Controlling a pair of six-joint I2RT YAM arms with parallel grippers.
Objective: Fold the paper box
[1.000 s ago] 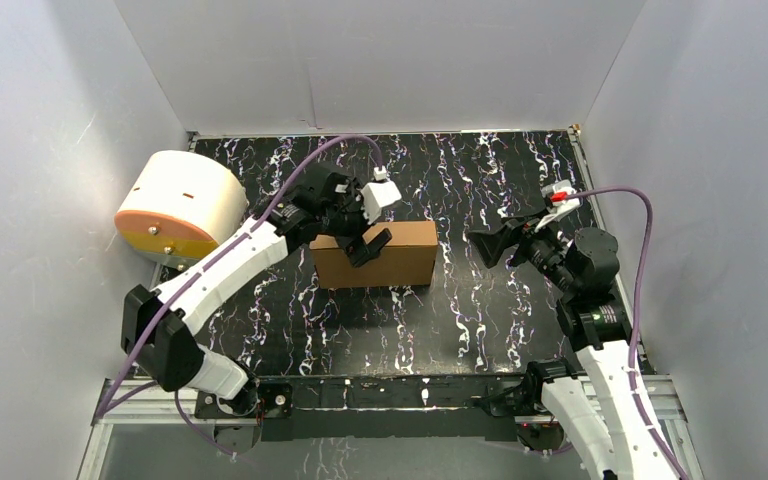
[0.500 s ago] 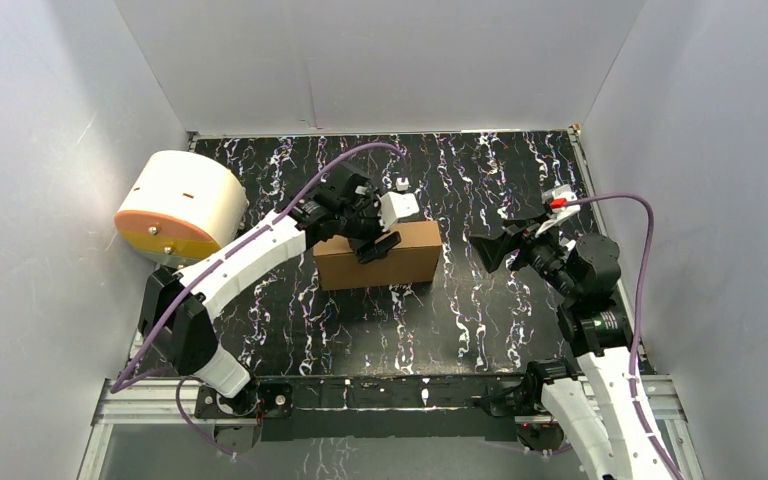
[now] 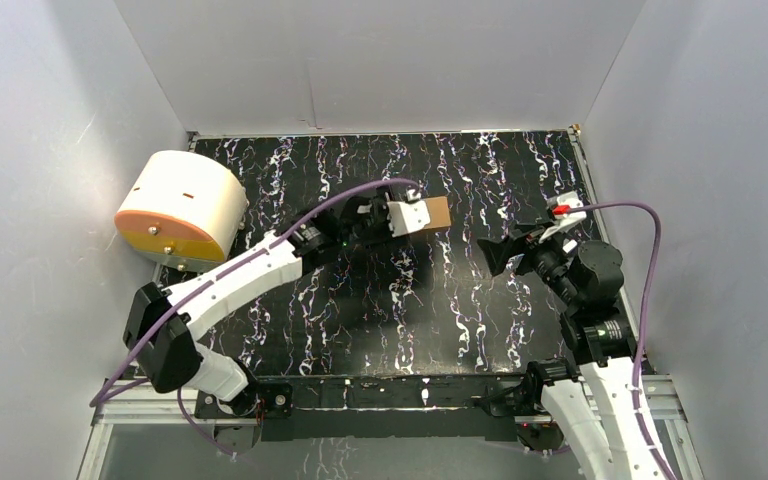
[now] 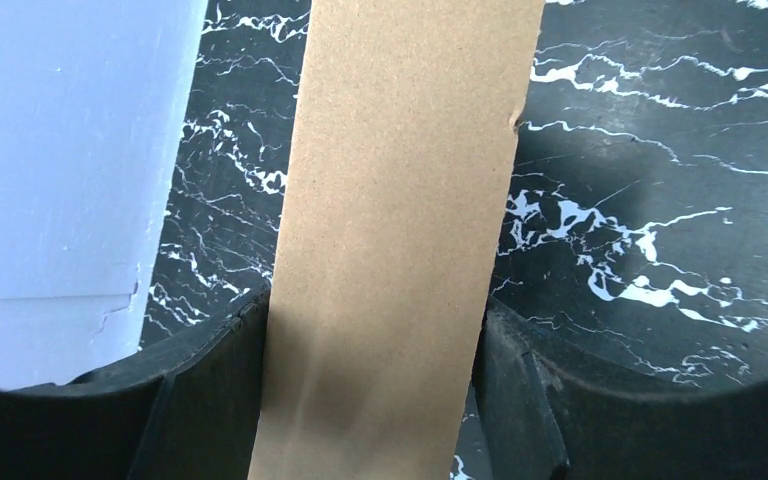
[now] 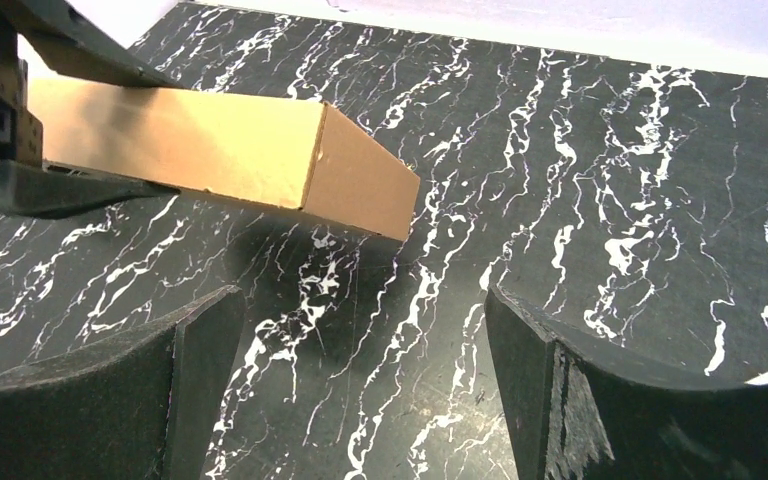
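Gripping the paper box (image 3: 428, 213) across its narrow width, the left fingers (image 4: 210, 400) are pressed against both long sides of the brown cardboard. They are set at a middling spread, and the gap between them is filled by the box. The box is held off the table (image 3: 480, 300), to the right of the cream-white cylinder (image 3: 185, 200) and well apart from it, at about the same depth. A soft shadow is cast on the marbled black surface beneath it.

From above, only the end of the box farthest from the cylinder is shown, the rest being covered by the left wrist and its white camera block. In the left wrist view the box is cut off at the top and bottom edges, so neither end can be made out; a small nick is seen on its right edge. In the right wrist view one closed end face and one long side are shown, while the other end is hidden behind the left fingers. Seams and flaps cannot be made out on the faces shown.

The right fingers (image 5: 160, 390) are spread wide with only table between them. They are placed farther right of the cylinder than the box and apart from it. Their bases are cut off by the lower edge of the right wrist view.
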